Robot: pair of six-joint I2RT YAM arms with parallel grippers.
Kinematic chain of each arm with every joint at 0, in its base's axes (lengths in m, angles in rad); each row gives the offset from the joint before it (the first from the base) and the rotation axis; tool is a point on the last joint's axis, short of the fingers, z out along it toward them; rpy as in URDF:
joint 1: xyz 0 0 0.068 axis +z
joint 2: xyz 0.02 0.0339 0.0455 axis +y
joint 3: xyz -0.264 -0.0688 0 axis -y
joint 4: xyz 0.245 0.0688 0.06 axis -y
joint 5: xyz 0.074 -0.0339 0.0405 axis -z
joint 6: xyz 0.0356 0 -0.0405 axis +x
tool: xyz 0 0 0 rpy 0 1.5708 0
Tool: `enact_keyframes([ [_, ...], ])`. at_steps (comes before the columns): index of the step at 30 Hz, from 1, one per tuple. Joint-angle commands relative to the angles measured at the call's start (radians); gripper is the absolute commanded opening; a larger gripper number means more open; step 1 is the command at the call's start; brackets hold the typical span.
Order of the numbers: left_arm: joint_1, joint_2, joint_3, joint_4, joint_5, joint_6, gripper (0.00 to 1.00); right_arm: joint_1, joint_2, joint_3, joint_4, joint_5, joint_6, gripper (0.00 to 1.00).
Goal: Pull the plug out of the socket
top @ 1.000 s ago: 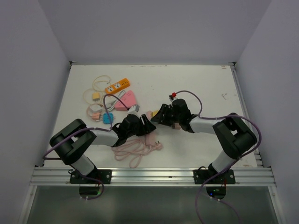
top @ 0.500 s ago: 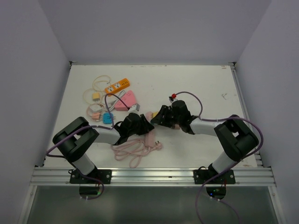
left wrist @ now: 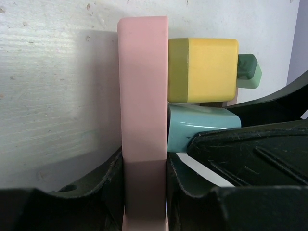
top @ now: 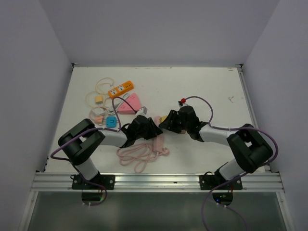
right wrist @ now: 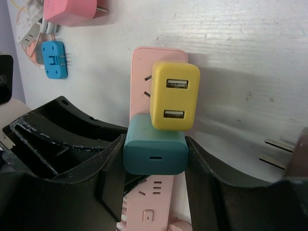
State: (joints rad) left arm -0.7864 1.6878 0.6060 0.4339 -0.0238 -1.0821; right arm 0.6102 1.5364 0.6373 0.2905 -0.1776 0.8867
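Right wrist: teal plug (right wrist: 155, 153) inside right claw (right wrist: 155, 150), on pink socket (right wrist: 141, 77).

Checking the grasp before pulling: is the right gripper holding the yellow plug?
No, the right gripper clamps the teal plug; the yellow plug sits free beyond it.

On the power strip (right wrist: 142, 72), the USB charger (right wrist: 175, 96) sits just behind the plain plug (right wrist: 155, 151), touching — the coiled cable (top: 137, 155) lies before-left.
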Motion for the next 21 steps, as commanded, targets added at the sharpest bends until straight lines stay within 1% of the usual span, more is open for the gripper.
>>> enact_keyframes([
  [1,0.016,0.075,-0.045,-0.320,-0.122,-0.013,0.00,0.005,-0.110,0.015,0.064,-0.016,0.020,0.00],
  [5,0.022,0.062,-0.058,-0.337,-0.139,-0.030,0.00,-0.004,-0.133,0.009,0.055,-0.010,0.015,0.00],
  [17,0.035,0.059,-0.064,-0.347,-0.142,-0.027,0.00,-0.145,-0.179,-0.036,0.096,-0.163,0.029,0.00],
  [19,0.035,0.055,-0.066,-0.339,-0.140,-0.019,0.00,-0.162,-0.197,-0.033,0.088,-0.174,0.015,0.00],
  [21,0.035,0.044,-0.075,-0.325,-0.137,-0.009,0.00,-0.194,-0.214,-0.028,0.044,-0.157,-0.005,0.00],
])
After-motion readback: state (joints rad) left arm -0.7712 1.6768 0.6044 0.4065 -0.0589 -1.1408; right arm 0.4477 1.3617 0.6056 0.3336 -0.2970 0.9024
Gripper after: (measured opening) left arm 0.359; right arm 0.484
